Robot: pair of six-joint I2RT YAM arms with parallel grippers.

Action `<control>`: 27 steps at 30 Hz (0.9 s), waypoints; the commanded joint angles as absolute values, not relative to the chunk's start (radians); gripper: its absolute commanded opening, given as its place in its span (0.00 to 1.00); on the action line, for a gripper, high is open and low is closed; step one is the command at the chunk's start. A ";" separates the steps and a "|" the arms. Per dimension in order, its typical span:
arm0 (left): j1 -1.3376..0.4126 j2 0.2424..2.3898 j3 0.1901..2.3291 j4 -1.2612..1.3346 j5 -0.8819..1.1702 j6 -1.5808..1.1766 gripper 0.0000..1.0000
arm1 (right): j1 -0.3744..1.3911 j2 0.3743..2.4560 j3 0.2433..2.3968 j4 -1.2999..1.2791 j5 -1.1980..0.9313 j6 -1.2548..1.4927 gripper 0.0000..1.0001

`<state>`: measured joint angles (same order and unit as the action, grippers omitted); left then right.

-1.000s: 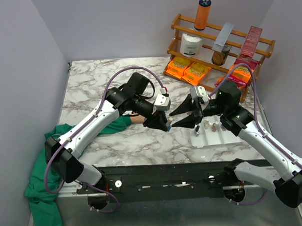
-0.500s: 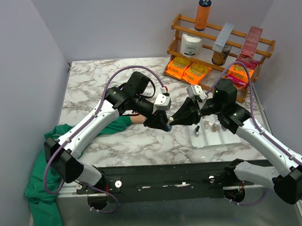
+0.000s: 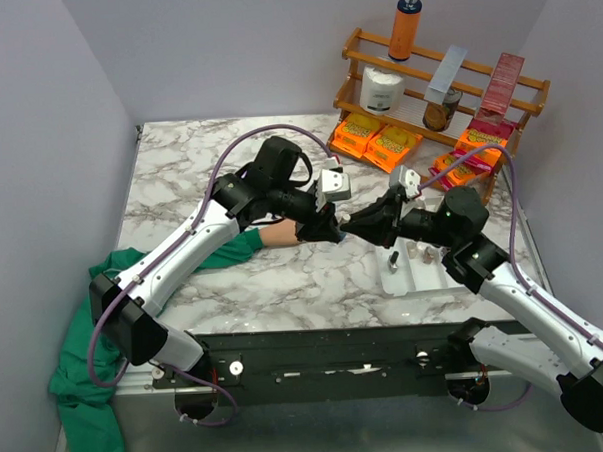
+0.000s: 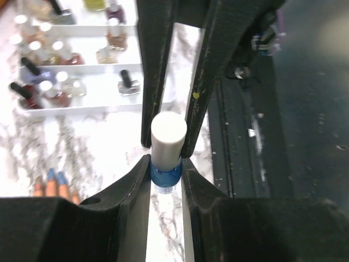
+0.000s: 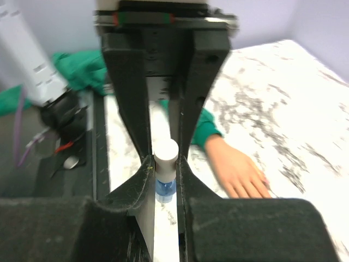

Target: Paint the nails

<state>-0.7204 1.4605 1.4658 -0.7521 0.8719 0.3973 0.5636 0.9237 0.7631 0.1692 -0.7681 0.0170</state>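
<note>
My left gripper [image 3: 331, 230] [image 4: 165, 165] is shut on the blue glass body of a small nail-polish bottle [image 4: 165, 176], held above the table. My right gripper [image 3: 348, 226] [image 5: 165, 161] meets it head-on and is shut on the bottle's white cap [image 4: 168, 132] [image 5: 166, 151]. The peach fake hand [image 3: 279, 234] [image 5: 239, 168] with a green sleeve [image 5: 203, 129] lies flat on the marble just left of the grippers. Its fingertips with bluish nails [image 4: 53, 176] show at the lower left of the left wrist view.
A white tray [image 3: 419, 286] [image 4: 103, 109] with several polish bottles sits right of the grippers. A wooden rack [image 3: 446, 90] with an orange pump bottle, jars and orange packets stands at the back right. Green cloth [image 3: 83, 386] hangs over the front left edge.
My right gripper, wide open a second ago, has closed on the cap. Both grippers have shifted towards the back with the bottle between them.
</note>
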 commanded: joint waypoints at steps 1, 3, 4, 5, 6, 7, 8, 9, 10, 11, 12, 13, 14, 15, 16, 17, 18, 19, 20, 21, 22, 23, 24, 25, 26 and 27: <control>-0.724 1.468 1.493 -0.557 0.692 0.241 0.00 | 0.594 0.888 0.683 0.279 -0.434 0.153 0.01; -0.727 1.473 1.494 -0.531 0.635 0.232 0.00 | 0.632 0.890 0.690 0.252 -0.306 0.169 0.01; -0.729 1.476 1.496 -0.526 0.626 0.227 0.00 | 0.646 0.894 0.696 0.239 -0.257 0.173 0.01; -0.732 1.480 1.497 -0.526 0.621 0.232 0.00 | 0.675 0.899 0.709 0.230 -0.191 0.178 0.01; -0.744 1.482 1.494 -0.523 0.611 0.233 0.00 | 0.686 0.913 0.712 0.227 -0.166 0.182 0.01; -0.750 1.483 1.493 -0.520 0.600 0.235 0.00 | 0.710 0.920 0.716 0.227 -0.141 0.192 0.01; -0.758 1.488 1.491 -0.519 0.583 0.235 0.00 | 0.719 0.928 0.719 0.227 -0.096 0.218 0.01; -0.765 1.488 1.485 -0.514 0.563 0.238 0.00 | 0.726 0.933 0.726 0.227 -0.068 0.241 0.01; -0.775 1.489 1.482 -0.509 0.517 0.236 0.00 | 0.727 0.946 0.730 0.218 -0.039 0.267 0.01; -0.776 1.494 1.480 -0.505 0.499 0.227 0.00 | 0.733 0.953 0.735 0.209 0.036 0.328 0.01; -0.776 1.493 1.473 -0.485 0.474 0.216 0.00 | 0.733 0.957 0.736 0.204 0.058 0.353 0.01; -0.778 1.497 1.471 -0.476 0.416 0.207 0.00 | 0.736 0.966 0.736 0.204 0.080 0.374 0.01; -0.779 1.502 1.470 -0.466 0.394 0.198 0.00 | 0.744 0.971 0.738 0.204 0.124 0.418 0.01; -0.779 1.502 1.468 -0.453 0.373 0.181 0.00 | 0.749 0.976 0.739 0.206 0.141 0.434 0.01; -0.779 1.505 1.467 -0.446 0.359 0.173 0.00 | 0.756 0.982 0.750 0.204 0.161 0.446 0.01; -0.784 1.511 1.466 -0.442 0.336 0.169 0.00 | 0.770 0.997 0.756 0.201 0.201 0.465 0.01; -0.785 1.514 1.466 -0.434 0.327 0.164 0.00 | 0.776 1.005 0.762 0.198 0.216 0.469 0.01; -0.787 1.516 1.466 -0.433 0.322 0.160 0.00 | 0.778 1.015 0.785 0.193 0.221 0.472 0.01; -0.788 1.525 1.466 -0.431 0.316 0.160 0.00 | 0.781 1.049 0.804 0.183 0.224 0.476 0.01; -0.788 1.528 1.466 -0.430 0.311 0.158 0.00 | 0.781 1.064 0.827 0.134 0.229 0.479 0.01; -0.788 1.531 1.463 -0.428 0.308 0.155 0.00 | 0.781 1.081 0.845 0.117 0.230 0.480 0.01; -0.788 1.531 1.459 -0.425 0.308 0.156 0.00 | 0.781 1.091 0.860 0.107 0.230 0.480 0.01; -0.788 1.528 1.448 -0.420 0.316 0.158 0.00 | 0.781 1.095 0.861 0.106 0.230 0.488 0.01; -0.787 1.526 1.444 -0.420 0.321 0.160 0.00 | 0.781 1.092 0.861 0.106 0.230 0.489 0.01; -0.788 1.520 1.437 -0.420 0.324 0.166 0.00 | 0.779 1.088 0.859 0.106 0.227 0.485 0.01; -0.784 1.517 1.427 -0.419 0.336 0.167 0.00 | 0.779 1.074 0.861 0.107 0.221 0.476 0.06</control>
<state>-0.7708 1.5246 1.4544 -0.5018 0.3012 0.1707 0.7662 1.0817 0.8330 0.1593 0.1970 0.4431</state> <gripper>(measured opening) 0.323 0.223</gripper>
